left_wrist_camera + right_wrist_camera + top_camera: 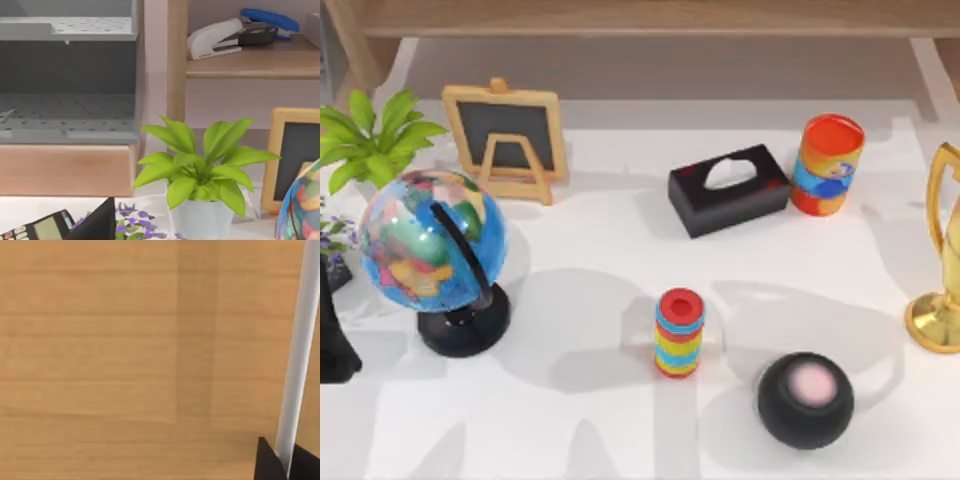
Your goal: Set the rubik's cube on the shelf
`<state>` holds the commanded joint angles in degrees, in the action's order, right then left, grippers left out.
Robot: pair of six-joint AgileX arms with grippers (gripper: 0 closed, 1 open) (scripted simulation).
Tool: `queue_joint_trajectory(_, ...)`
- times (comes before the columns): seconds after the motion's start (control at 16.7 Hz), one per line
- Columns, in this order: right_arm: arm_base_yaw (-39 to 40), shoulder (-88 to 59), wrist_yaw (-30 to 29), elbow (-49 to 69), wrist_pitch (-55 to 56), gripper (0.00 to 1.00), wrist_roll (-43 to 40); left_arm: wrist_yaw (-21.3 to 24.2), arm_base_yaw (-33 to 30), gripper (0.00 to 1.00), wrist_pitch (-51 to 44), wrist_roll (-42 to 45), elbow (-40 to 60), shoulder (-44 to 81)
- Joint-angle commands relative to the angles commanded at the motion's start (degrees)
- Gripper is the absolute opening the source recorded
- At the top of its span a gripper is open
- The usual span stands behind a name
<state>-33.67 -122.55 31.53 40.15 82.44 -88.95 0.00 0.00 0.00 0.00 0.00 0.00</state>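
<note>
The rubik's cube is out of view. The shelf (650, 18) runs as a long light-wood plank along the far edge of the table, with an upright post (177, 60) and a board (260, 62) in the left wrist view. My left arm (334, 330) is a black shape at the table's left edge, near the plant. The right wrist view looks close onto light-brown wood (100, 350), with a black part of my right gripper (280, 462) in the corner by a white bar (300, 340).
On the table stand a globe (432, 240), a chalkboard easel (506, 135), a potted plant (370, 135), a black tissue box (728, 188), a striped cylinder stack (679, 332), a colourful can (828, 163), a black sphere (805, 398) and a gold trophy (942, 260). A stapler (215, 37) lies on the shelf board.
</note>
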Motion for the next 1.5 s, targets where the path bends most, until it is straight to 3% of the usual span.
queue_joint_trajectory(0.54, -6.9, 4.32, 6.95, -12.14, 7.9, 0.0, 0.05, 0.0, 0.0, 1.0, 0.0, 0.0, 0.0, 0.0)
queue_joint_trajectory(0.78, -7.05, 4.42, 7.11, -12.38, 8.08, 0.0, 0.06, 0.0, 0.0, 1.0, 0.0, 0.0, 0.0, 0.0)
queue_joint_trajectory(1.5, -7.05, 4.42, 7.11, -12.38, 8.08, 0.9, 0.06, 0.0, 0.0, 1.0, 0.0, 0.0, 0.0, 0.0)
